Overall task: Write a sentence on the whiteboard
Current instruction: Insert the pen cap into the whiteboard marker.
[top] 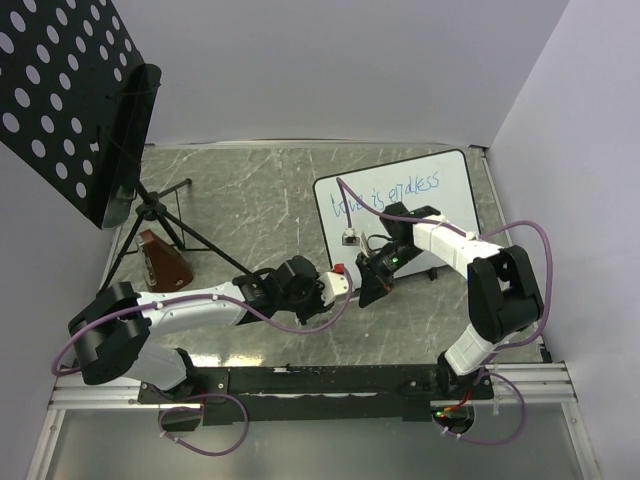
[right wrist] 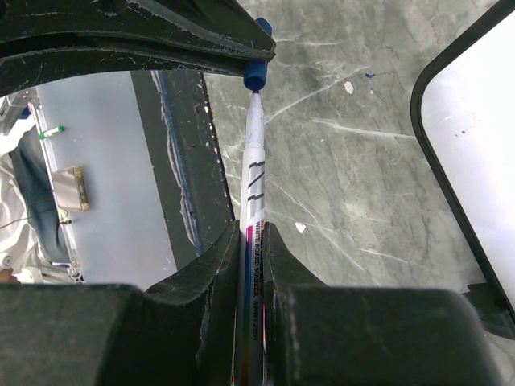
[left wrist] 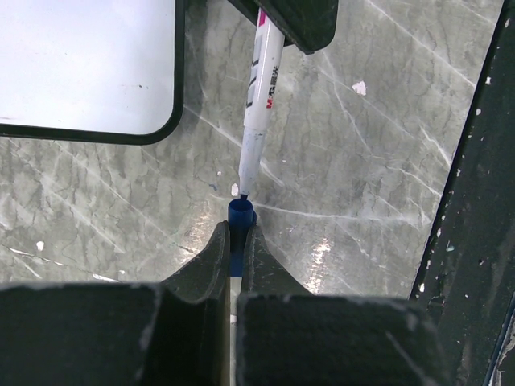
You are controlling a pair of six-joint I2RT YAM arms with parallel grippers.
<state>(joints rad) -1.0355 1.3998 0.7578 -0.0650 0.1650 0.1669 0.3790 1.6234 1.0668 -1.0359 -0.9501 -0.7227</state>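
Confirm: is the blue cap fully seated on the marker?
No, the marker shows its tapered nose bare, only the tip reaching the blue cap.

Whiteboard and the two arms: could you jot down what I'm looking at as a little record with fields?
whiteboard: lies flat on the grey table, far right side
sentence: one blue handwritten line, roughly "love is endless"
marker: uncapped, gripped by the right pincer
cap: blue, gripped by the left pincer
marker and cap: tip at the cap's mouth, not yet pushed in
place: above the table, just off the board's near corner
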